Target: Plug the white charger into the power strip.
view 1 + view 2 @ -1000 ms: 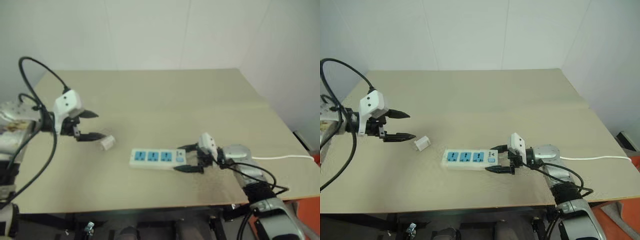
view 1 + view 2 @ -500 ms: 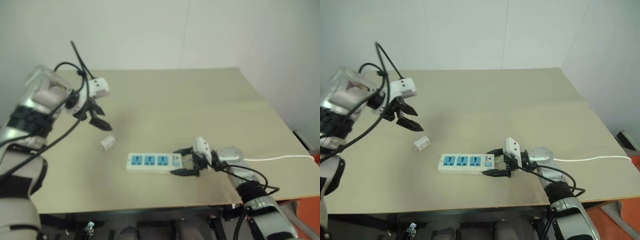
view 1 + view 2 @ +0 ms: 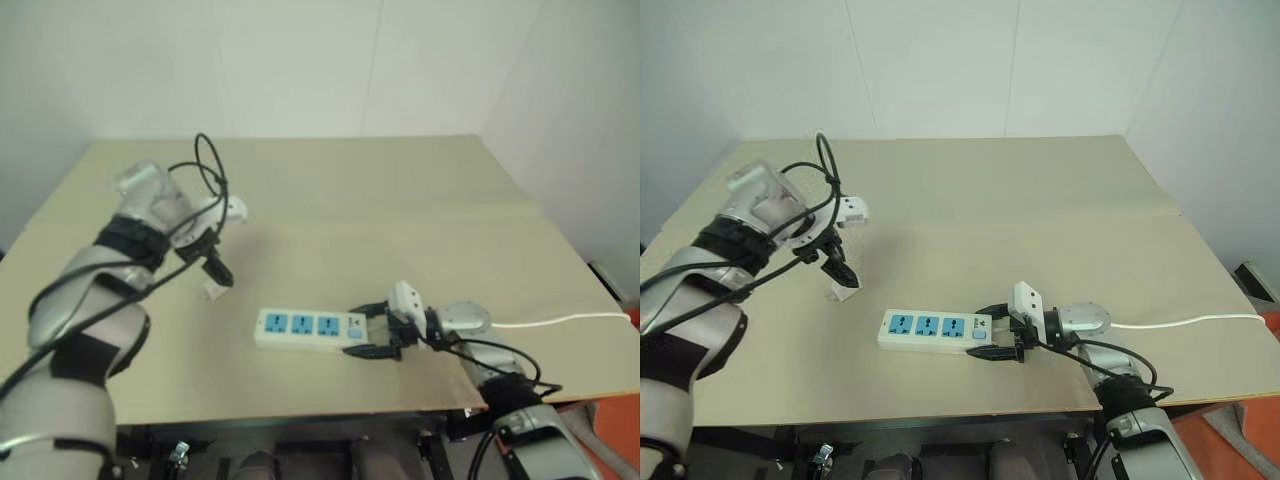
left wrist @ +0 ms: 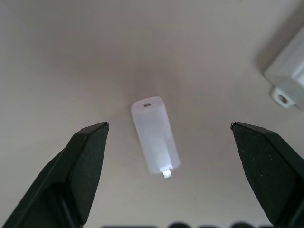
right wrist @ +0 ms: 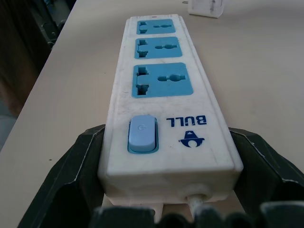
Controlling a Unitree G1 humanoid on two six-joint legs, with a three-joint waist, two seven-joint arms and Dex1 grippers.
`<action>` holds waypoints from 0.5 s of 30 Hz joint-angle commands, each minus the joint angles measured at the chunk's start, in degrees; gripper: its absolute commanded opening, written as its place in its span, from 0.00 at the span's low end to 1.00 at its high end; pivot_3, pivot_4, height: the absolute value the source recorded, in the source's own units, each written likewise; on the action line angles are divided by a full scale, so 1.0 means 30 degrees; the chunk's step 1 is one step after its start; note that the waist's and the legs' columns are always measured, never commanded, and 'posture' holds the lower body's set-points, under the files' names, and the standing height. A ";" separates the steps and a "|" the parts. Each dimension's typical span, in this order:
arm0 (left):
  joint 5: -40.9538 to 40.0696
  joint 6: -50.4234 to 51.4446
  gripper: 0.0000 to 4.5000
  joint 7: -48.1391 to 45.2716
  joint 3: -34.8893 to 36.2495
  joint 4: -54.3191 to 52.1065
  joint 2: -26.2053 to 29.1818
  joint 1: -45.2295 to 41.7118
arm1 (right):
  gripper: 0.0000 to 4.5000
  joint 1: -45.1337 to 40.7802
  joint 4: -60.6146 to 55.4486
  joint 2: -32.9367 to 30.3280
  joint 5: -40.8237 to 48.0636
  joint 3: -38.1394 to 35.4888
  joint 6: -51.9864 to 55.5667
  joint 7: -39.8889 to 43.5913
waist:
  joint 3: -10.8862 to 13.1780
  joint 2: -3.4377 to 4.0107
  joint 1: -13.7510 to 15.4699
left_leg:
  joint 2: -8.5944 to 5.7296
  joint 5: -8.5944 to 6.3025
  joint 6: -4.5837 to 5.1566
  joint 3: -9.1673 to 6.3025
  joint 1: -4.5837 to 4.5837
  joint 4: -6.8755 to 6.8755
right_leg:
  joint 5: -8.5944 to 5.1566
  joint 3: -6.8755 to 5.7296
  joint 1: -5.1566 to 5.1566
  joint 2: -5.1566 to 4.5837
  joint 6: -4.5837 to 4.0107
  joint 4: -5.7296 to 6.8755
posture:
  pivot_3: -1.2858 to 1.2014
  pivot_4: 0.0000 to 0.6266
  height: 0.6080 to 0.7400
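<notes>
White charger (image 4: 155, 136): lies flat on the beige desk (image 3: 400, 190), prongs sideways, between the wide-apart jaws of our left gripper (image 4: 168, 130), which hangs above it, untouched. Power strip (image 3: 930, 329): just beside the charger, switch end clamped in our right gripper (image 3: 992, 331).

Risk, as we judge it: closing off-centre could skid or spin the small smooth body, or grip it with the prongs awkwardly turned for the sockets.

Room: open desk all round and behind; the strip sits nearer the front edge, well inside it.
</notes>
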 commanded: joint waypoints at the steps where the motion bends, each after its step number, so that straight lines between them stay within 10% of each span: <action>1: 0.0897 0.0744 1.00 0.1655 0.0310 0.1985 -0.0805 -0.0805 | 0.77 0.0225 -0.1081 0.0184 0.0334 -0.0065 0.0286 -0.0276 | 0.0001 -0.0002 -0.0021 | -0.0002 -0.0001 0.0001 -0.0001 0.0002 0.0000 | 0.0000 0.0001 0.0001 0.0000 0.0000 0.0000 | 0.52 0.24 1.00; 15: 0.0924 0.2657 1.00 0.4420 0.1579 0.5574 -0.3356 -0.1458 | 0.77 0.1004 -0.2129 0.0421 0.0438 -0.0016 0.0792 -0.0930 | 0.0005 -0.0010 -0.0042 | -0.0008 -0.0005 0.0006 -0.0010 -0.0008 0.0004 | 0.0004 -0.0002 0.0001 0.0002 0.0005 -0.0001 | 0.52 0.24 1.00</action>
